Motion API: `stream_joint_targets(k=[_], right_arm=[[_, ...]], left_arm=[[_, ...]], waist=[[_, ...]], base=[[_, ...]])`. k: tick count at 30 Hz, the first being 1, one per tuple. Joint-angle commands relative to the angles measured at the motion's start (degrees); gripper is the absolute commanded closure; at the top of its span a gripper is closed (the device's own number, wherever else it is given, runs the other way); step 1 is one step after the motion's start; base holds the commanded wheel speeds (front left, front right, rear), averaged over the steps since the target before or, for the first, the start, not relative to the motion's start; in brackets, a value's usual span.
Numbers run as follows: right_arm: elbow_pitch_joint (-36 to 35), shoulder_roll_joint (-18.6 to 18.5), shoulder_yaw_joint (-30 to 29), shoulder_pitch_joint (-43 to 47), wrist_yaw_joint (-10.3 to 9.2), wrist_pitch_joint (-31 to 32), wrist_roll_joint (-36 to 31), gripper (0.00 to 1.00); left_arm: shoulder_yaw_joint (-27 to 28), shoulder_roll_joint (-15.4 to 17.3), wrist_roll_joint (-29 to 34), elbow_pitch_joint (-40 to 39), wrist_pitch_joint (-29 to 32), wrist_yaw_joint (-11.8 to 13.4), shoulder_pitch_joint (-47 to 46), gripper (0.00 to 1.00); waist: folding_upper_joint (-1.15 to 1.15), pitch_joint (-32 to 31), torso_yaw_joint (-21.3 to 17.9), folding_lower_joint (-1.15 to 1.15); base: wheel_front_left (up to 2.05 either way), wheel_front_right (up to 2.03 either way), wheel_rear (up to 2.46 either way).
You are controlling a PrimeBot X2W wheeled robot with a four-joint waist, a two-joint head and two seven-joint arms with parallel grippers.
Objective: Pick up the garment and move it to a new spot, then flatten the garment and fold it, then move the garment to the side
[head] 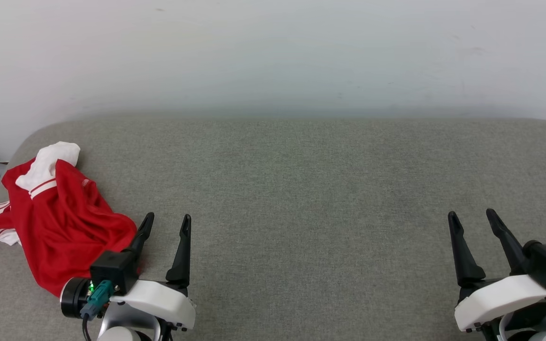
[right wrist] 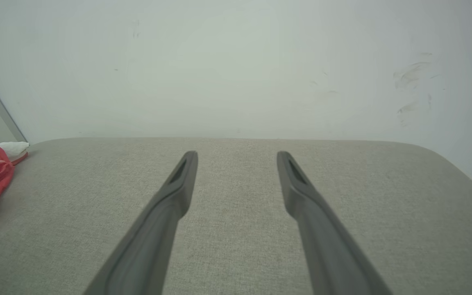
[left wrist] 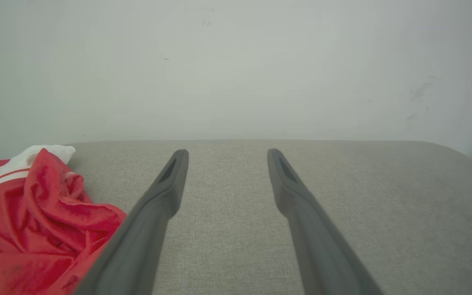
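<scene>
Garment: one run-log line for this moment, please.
garment: crumpled, far left | left gripper: open, beside it | right gripper: open, empty | pickup not begun

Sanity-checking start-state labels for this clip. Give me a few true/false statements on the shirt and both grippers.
1. The shirt lies bunched up at the left end of the grey surface. True.
2. The left gripper is shut on the shirt. False: its fingers stand open and hold nothing; the shirt lies just to its left.
3. The right gripper is open over bare grey surface, far from the shirt. True.
4. The shirt is folded flat in the middle of the surface. False: it is crumpled, unfolded, at the left end.
5. The shirt is red with white parts. True.
</scene>
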Motion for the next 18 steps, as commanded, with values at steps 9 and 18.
stream_joint_targets(k=[9, 18], right_arm=[[-1.4, 0.3, -0.5, 0.9, -0.02, 0.2, -3.3, 0.0], [-2.2, 0.3, -1.0, 1.5, -0.02, -0.2, -4.8, 0.0]], left_arm=[[0.4, -0.5, 1.9, 1.3, -1.4, -1.3, -1.1, 0.0], [1.2, -1.5, 3.4, 2.0, -2.3, -2.7, -1.2, 0.0]], waist=[[0.0, -0.1, 0.5, 0.0], [0.0, -0.2, 1.4, 0.0]], base=[[0.0, 0.0, 0.0], [0.0, 0.0, 0.0]])
